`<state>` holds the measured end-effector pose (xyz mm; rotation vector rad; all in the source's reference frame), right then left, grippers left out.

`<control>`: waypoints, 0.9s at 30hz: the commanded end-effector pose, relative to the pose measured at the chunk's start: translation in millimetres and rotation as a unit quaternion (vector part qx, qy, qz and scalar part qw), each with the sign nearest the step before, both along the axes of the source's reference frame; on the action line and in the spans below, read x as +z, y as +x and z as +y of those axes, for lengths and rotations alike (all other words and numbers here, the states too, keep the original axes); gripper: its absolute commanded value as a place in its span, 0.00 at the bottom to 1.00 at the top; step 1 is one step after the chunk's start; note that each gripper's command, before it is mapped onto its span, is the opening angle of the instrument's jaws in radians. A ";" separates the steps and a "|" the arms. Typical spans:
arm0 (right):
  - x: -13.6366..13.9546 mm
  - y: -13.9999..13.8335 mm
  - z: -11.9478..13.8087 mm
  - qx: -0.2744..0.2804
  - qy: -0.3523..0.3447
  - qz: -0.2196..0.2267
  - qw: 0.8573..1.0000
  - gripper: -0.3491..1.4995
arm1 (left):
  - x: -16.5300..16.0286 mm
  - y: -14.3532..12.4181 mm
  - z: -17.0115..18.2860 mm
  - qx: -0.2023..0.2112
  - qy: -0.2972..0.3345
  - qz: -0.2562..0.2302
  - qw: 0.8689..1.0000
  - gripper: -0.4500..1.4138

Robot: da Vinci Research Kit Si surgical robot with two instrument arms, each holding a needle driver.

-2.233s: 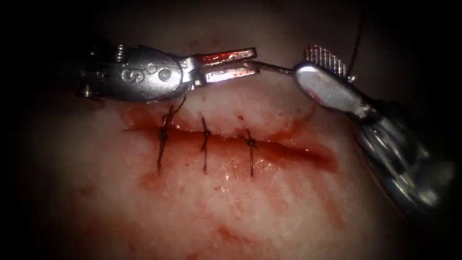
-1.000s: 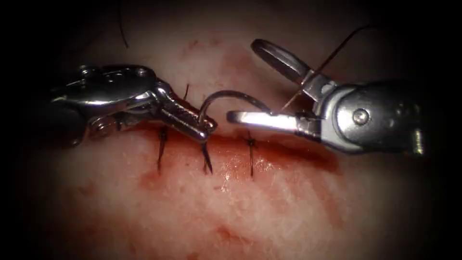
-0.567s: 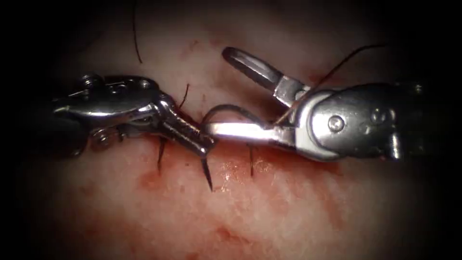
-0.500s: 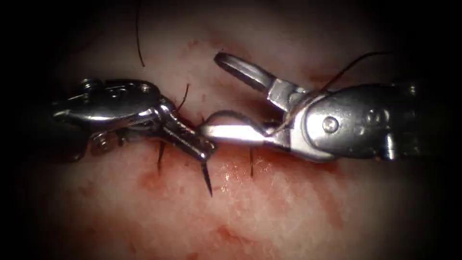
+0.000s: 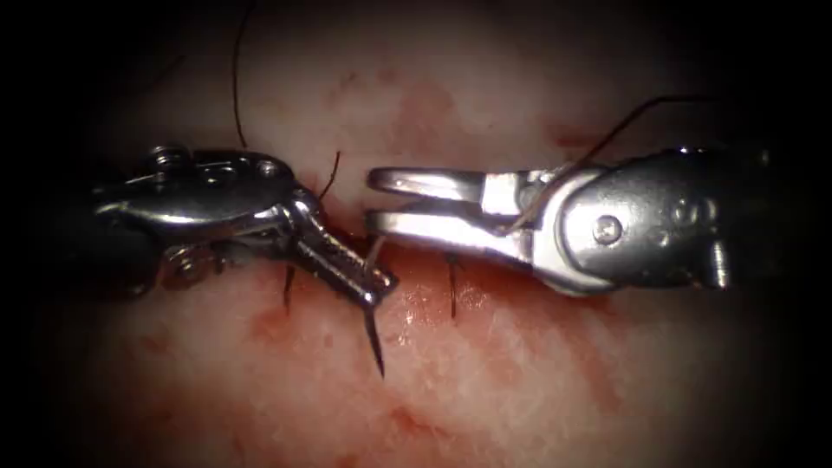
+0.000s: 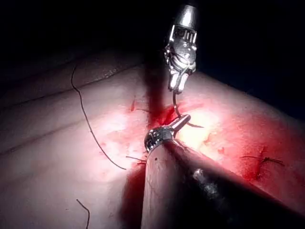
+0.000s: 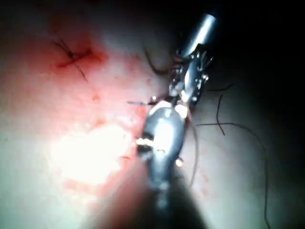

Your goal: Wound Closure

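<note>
Over the cut [image 5: 511,264] in the tissue [image 5: 485,381], my two tools meet nose to nose. My left tool [image 5: 368,279] reaches in from the cut's left end, its jaws clamped on the needle [image 5: 374,334] close behind the point; the sharp tip juts past the jaws and hangs bare just below the cut, pointing away from it and free of the tissue. The rest of the needle's curve rises from those jaws toward my right tool [image 5: 374,199] and slips behind its lower jaw, so how far the curve runs I cannot tell. My right tool comes in level from the cut's right end, its jaws nearly together with a narrow slit between them, the tips just above and beside my left tool's jaws; whether they pinch the needle's body I cannot tell.

Thread [image 5: 607,139] drapes over the hinge of my right tool and trails away above the cut's right end. A second strand [image 5: 236,87] hangs well above the cut's left end, beyond my left tool. Stitches [image 5: 451,286] cross the cut under and between the two tools, one of them plain just below my right tool's lower jaw. Red fluid [image 5: 416,303] stains the tissue along the cut and below it.

Seen along my left shaft, my left tool [image 6: 183,120] grips the needle [image 6: 175,102] just under my right tool [image 6: 176,85], beside the cut.
</note>
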<state>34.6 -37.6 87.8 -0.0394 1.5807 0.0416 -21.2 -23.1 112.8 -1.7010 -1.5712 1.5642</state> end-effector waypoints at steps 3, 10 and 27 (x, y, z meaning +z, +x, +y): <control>0.0 0.3 0.2 0.023 0.008 -0.016 1.000 0.00 | 0.5 -1.1 1.1 -0.055 -0.054 -0.001 0.997 0.57; -0.5 -1.6 0.8 0.101 0.054 -0.127 0.985 0.00 | 0.5 -2.7 2.7 -0.135 -0.130 0.131 0.973 0.88; -0.4 -1.9 0.9 0.119 0.066 -0.155 0.978 0.00 | 0.4 -3.1 2.7 -0.139 -0.144 0.176 0.964 0.90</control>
